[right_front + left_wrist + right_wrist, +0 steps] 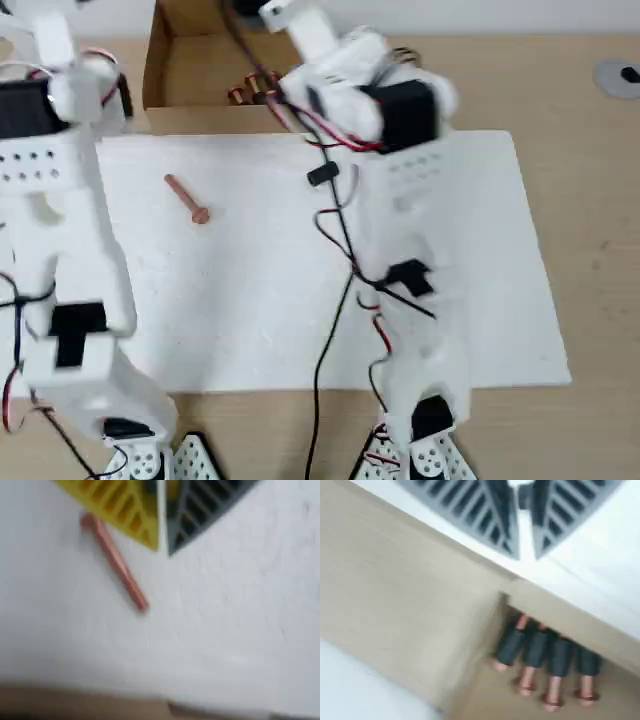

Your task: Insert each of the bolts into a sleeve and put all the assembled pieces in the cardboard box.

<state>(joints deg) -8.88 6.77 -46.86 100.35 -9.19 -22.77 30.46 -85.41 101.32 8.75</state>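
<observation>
Where the box meets the white mat on the bench, four sleeved bolts lie side by side inside it, tucked against its near wall. One bare bolt lies on the mat just outside the box. Over that wall hangs the right tool, pressed nearly together and empty, its arm hiding the box's right part. Beside the bare bolt hovers the left tool, likewise drawn together on nothing.
</observation>
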